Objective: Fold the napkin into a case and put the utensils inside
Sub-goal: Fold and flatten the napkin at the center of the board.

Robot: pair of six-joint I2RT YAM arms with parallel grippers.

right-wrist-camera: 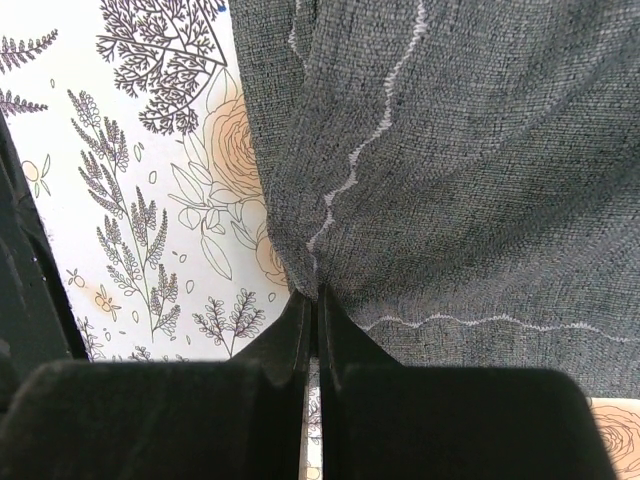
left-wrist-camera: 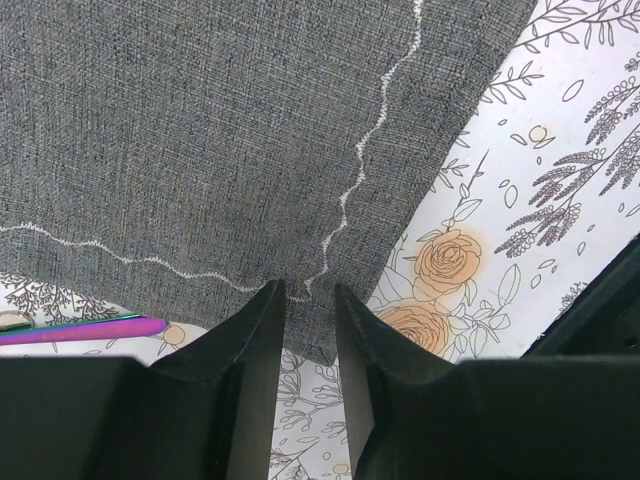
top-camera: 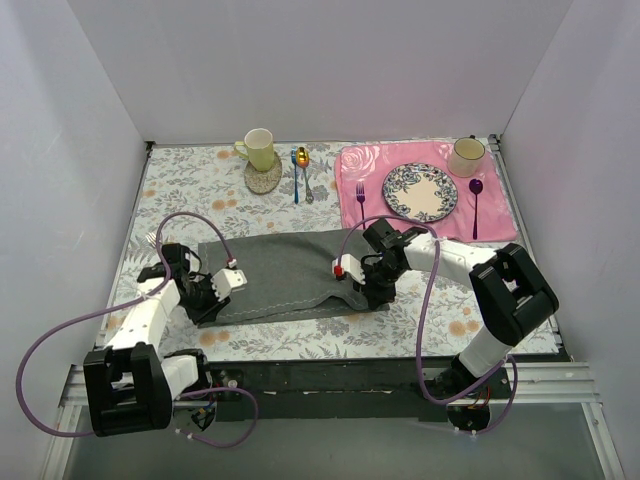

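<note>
The dark grey napkin (top-camera: 285, 275) lies spread on the flowered tablecloth between both arms. My left gripper (top-camera: 207, 303) stands open at its near-left corner. In the left wrist view that corner of the napkin (left-wrist-camera: 250, 140) lies flat between the parted fingers of the left gripper (left-wrist-camera: 310, 292). My right gripper (top-camera: 366, 297) is at the near-right corner. The right wrist view shows the right gripper (right-wrist-camera: 317, 296) shut on a puckered edge of the napkin (right-wrist-camera: 450, 160). An iridescent purple handle (left-wrist-camera: 90, 328) pokes out beside the cloth. A silver fork tip (top-camera: 152, 239) shows by the left arm.
At the back stand a cream mug (top-camera: 258, 148) on a coaster and a blue-handled spoon (top-camera: 296, 172) next to a silver utensil. The pink placemat (top-camera: 350, 165) carries a patterned plate (top-camera: 420, 192), a second mug (top-camera: 466, 155), a purple fork (top-camera: 360, 196) and a purple spoon (top-camera: 475, 206).
</note>
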